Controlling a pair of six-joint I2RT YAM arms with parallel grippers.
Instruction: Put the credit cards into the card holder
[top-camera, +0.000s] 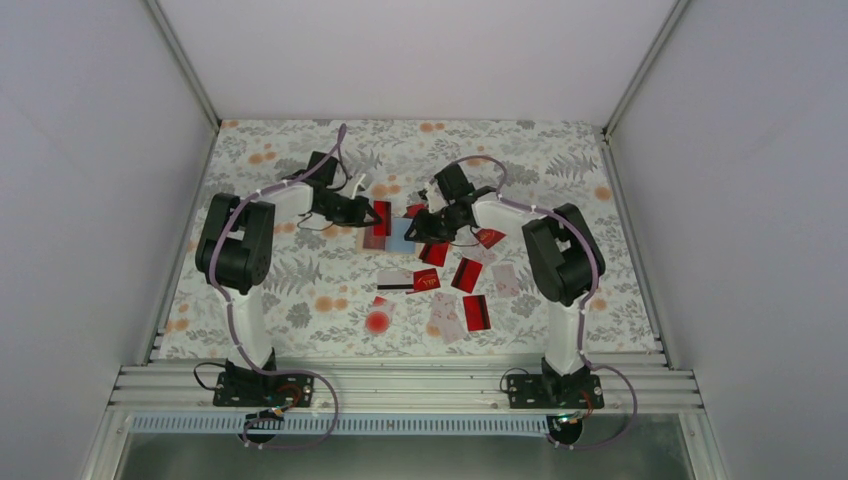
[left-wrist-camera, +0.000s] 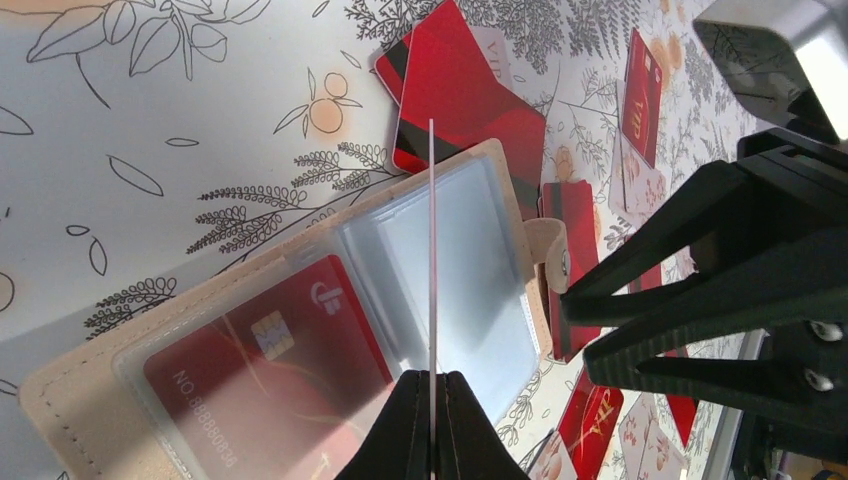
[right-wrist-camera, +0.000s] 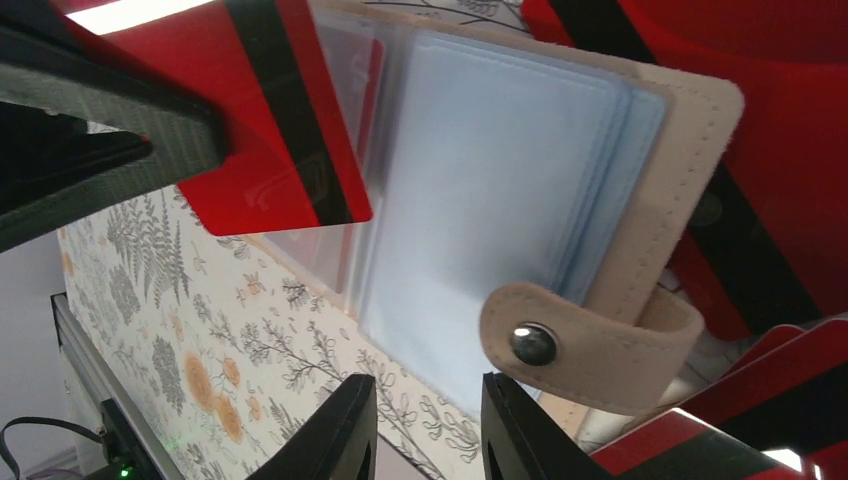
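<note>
The card holder (top-camera: 398, 237) lies open at mid-table, tan outside with light blue clear sleeves (right-wrist-camera: 500, 180) and a snap strap (right-wrist-camera: 590, 352). One red chip card (left-wrist-camera: 260, 360) sits in a sleeve. My left gripper (left-wrist-camera: 432, 378) is shut on a red credit card (right-wrist-camera: 290, 150) with a black stripe, held on edge (left-wrist-camera: 432, 250) over the open holder. My right gripper (right-wrist-camera: 428, 405) is open at the holder's right edge, nothing between its fingers. More credit cards (top-camera: 467, 274) lie loose in front of and right of the holder.
A white card with a black stripe (top-camera: 395, 279) and pale cards (top-camera: 446, 318) lie among the red ones. A round red blot (top-camera: 377, 322) marks a pale card on the floral cloth. The two grippers (top-camera: 378, 213) (top-camera: 412, 232) are close together over the holder.
</note>
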